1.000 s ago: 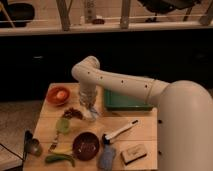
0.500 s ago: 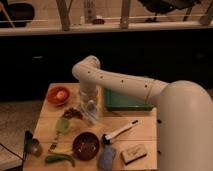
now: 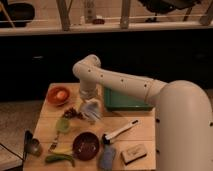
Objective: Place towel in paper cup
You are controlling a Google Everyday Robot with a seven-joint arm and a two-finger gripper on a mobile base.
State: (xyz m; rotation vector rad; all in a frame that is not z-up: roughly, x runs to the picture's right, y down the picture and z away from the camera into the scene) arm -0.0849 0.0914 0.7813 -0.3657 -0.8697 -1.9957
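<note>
My gripper point(image 3: 91, 110) hangs from the white arm over the middle of the wooden table point(image 3: 145, 125), just left of the green tray point(image 3: 122, 101). It looks like a pale shape, and I cannot tell whether it holds anything. A blue-grey folded cloth, likely the towel point(image 3: 106, 157), lies at the front edge, well in front of the gripper. A pale green cup-like thing point(image 3: 63, 125) stands to the gripper's front left. I cannot pick out a paper cup with certainty.
An orange bowl point(image 3: 59, 95) sits at the back left, with a dark red cluster point(image 3: 72, 113) beside it. A dark red bowl point(image 3: 86, 145), a white-handled brush point(image 3: 120, 132), a sponge point(image 3: 134, 153), a green vegetable point(image 3: 60, 159) and a metal scoop point(image 3: 30, 145) lie toward the front.
The gripper has stayed about where it was. The things on the table have not moved.
</note>
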